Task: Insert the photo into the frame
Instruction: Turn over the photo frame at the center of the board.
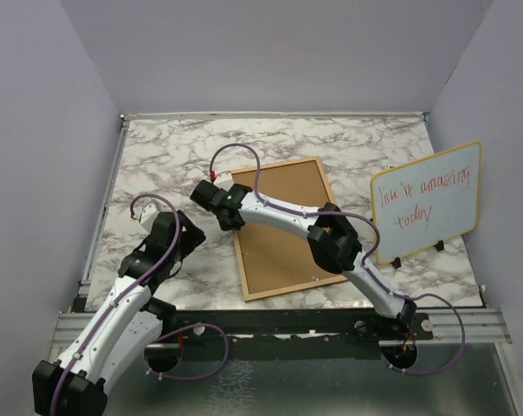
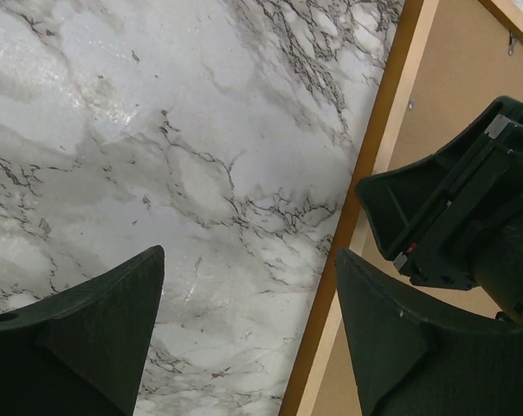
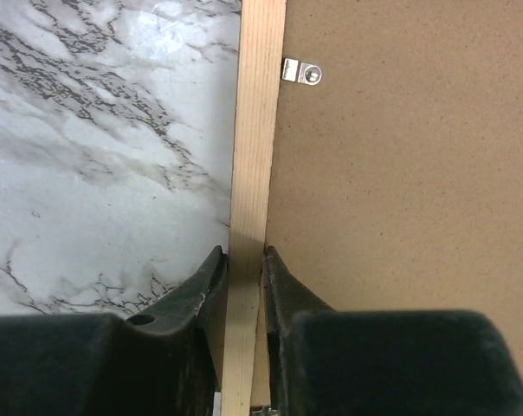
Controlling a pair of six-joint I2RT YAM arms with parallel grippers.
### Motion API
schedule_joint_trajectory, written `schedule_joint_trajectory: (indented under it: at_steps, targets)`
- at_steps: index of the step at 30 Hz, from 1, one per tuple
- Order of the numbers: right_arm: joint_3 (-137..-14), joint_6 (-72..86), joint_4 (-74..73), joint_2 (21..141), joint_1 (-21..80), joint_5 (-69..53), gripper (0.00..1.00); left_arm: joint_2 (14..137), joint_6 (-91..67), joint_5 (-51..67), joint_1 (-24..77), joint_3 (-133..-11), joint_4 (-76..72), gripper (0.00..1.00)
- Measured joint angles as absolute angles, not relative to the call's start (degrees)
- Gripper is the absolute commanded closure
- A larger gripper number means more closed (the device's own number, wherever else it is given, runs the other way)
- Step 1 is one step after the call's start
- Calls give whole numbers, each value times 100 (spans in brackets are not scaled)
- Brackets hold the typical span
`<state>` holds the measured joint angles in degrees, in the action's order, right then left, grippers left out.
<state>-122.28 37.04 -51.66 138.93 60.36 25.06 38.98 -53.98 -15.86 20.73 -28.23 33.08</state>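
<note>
On the left rim of the frame point(image 1: 279, 264), the right gripper point(image 3: 244, 256) pinches the wood; beside it, the left gripper point(image 2: 248, 260) hangs wide open over the table point(image 2: 158, 130).

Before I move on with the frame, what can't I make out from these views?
Photo: in no view; whether it lies under the frame is hidden.
Frame's front: face down, all views.
Rim in the right hand: top view, arm covers it; right wrist view, bottom edge cuts it.
</note>
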Motion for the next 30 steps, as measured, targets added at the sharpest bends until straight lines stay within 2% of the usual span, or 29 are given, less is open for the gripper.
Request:
schedule_joint_trajectory:
  at_steps: [4,9,13,16,23,30]
  targets:
    - [-12169,3688,-5144,13887,5999,2502,72,3909,-5406,-1463,2073,-2742,3214,20]
    - [-12169,3680,-5146,13889,5988,2467,74,3988,-5404,-1345,2075,-2694,3089,20]
    - [-12169,3684,-5140,13889,5988,2462,86,4029,-5406,-1243,2073,-2602,3013,20]
    - [-12180,3712,-5135,13889,5990,2488,99,4038,-5411,-1144,2075,-2536,2947,20]
    - [-12390,3653,-5312,13931,5979,2510,100,4047,-5419,-593,2073,-2215,2429,20]
    - [-12776,3564,-5332,13869,5874,2436,100,4272,-5402,467,2073,-1769,1415,13]
